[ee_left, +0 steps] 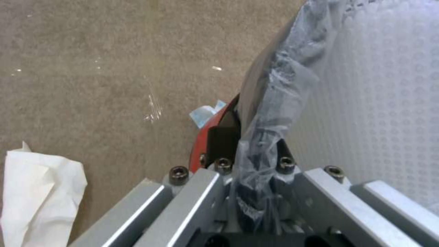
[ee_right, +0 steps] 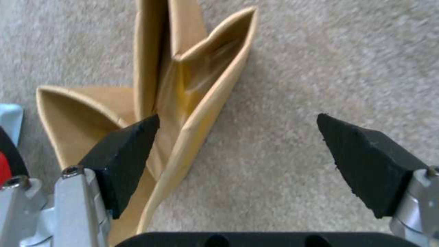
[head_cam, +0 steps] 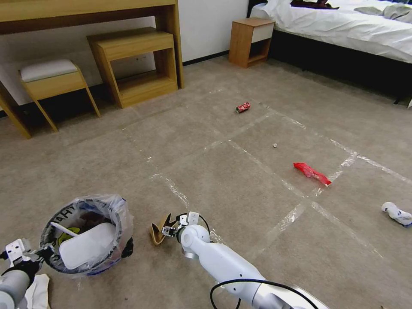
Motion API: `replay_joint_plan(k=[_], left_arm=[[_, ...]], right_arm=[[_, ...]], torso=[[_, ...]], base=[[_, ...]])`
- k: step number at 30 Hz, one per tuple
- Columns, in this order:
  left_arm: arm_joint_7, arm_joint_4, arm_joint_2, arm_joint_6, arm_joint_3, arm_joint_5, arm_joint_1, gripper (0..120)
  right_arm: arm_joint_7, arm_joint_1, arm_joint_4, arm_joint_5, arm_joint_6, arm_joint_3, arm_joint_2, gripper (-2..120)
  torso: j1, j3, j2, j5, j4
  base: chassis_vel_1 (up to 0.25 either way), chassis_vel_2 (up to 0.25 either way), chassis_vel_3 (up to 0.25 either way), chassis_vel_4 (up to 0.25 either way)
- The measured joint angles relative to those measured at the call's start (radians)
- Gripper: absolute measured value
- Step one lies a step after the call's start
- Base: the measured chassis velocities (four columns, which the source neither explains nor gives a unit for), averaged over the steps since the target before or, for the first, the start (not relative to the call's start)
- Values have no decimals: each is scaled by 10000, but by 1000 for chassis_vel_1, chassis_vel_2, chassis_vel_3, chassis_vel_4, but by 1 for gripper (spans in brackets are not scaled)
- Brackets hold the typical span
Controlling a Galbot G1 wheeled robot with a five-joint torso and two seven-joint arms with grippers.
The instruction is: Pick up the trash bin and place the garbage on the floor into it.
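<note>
- While the left gripper point(ee_left: 249, 164) pinches the bin point(head_cam: 88, 234) by its bagged rim at near left, the right gripper point(ee_right: 238, 154) hangs spread over the tan carton point(ee_right: 183, 92) just right of it.
- Carton looks light, thin, springy — likely to fold when squeezed; a standing flap seems the best hold.
- One pad point(ee_right: 126, 156) overlaps the carton, the other sits over bare carpet point(head_cam: 240, 193).
- Taped carpet; can point(head_cam: 243, 107), red wrapper point(head_cam: 312, 173) and tissue point(head_cam: 397, 213) lie farther right — bed point(head_cam: 343, 25) and desk point(head_cam: 86, 13) beyond.
</note>
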Motion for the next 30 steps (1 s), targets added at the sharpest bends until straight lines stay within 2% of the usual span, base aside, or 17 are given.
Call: replay_joint_plan(k=[12,24,28,30], left_arm=[[-59,-8,17,26,5,-2,-14,1],[-68,-58,-3,31,2,0,51,1],[-69,-48,-34,31,45,18,27,1],[-69,-54,-44,31,56,18,25,1]], right_arm=[[-227,-125,273,73,1,-279,0,90],[-992,-120,-91,-439,416,-549,0,90],[-1297,-112,-296,-706,583,-586,-1,83],[-1451,-115,-390,-817,706,-631,-1,73]], torso=[[0,0,0,-1,0],[0,0,0,0,0],[0,0,1,0,0],[0,0,1,-1,0]], base=[[0,0,0,0],[0,0,0,0],[0,0,0,0],[0,0,0,0]])
